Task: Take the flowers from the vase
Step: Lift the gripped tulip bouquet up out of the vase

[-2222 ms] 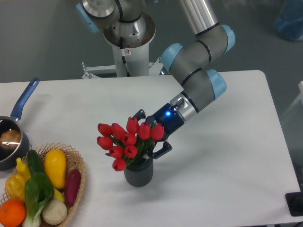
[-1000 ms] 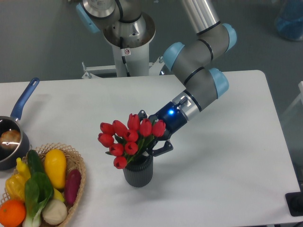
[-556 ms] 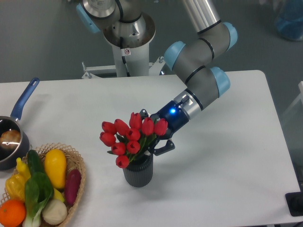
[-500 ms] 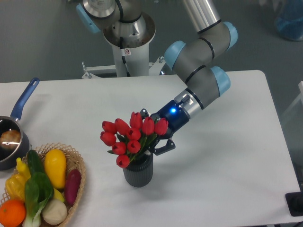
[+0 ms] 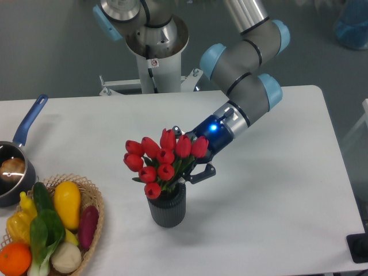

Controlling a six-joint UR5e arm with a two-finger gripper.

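Note:
A bunch of red tulips, the flowers [image 5: 162, 161], rises out of the dark grey ribbed vase [image 5: 168, 209] near the table's front middle. The heads sit above the vase mouth and the lower stems are hidden inside it. My gripper [image 5: 188, 170] reaches in from the upper right, just behind and right of the blooms, and is shut on the flowers' green stems above the vase rim. One black finger [image 5: 202, 172] shows to the right of the stems; the other is hidden behind the tulips.
A wicker basket [image 5: 93, 202] of vegetables stands at the front left. A blue-handled pot [image 5: 16, 162] sits at the left edge. The robot's base column [image 5: 155, 57] rises behind the table's far edge.
The gripper and the flowers have moved up and slightly right together; the tulip heads now stand higher above the vase, which has stayed in place.

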